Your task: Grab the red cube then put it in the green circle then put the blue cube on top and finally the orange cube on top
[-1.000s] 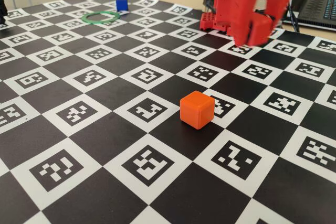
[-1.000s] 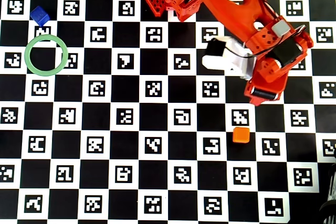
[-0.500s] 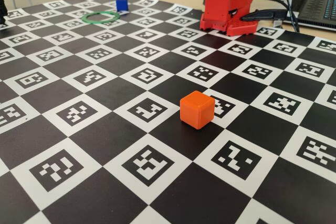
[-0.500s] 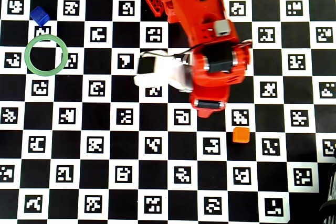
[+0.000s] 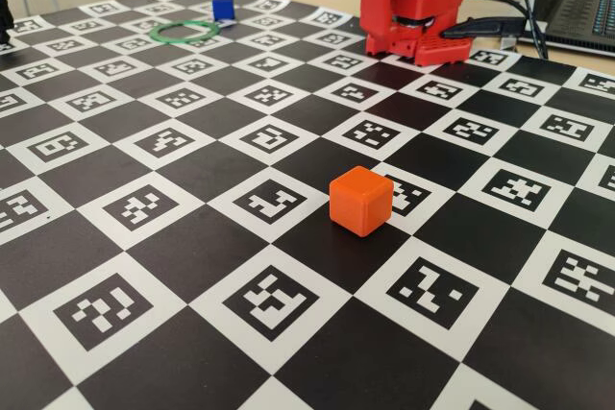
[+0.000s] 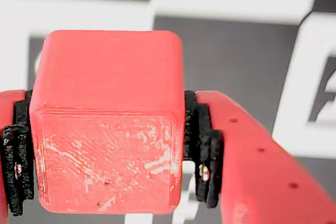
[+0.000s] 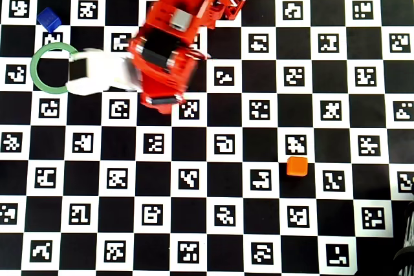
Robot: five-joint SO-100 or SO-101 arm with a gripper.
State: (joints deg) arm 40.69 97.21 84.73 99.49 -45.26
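The small glossy red plastic cube [image 6: 107, 121] sits clamped between the black pads of the red two-finger tool [image 6: 105, 153], clear of the chequered bench [image 5: 192, 266]. Within the last second the arm has swung across the overhead view, from above the glossy orange cube [image 7: 297, 166] to beside the thin flat green ring [image 7: 40, 79]. The tool itself seems hidden there. The glossy blue cube [image 7: 48, 19] waits just beyond the ring, so placing red looks near.
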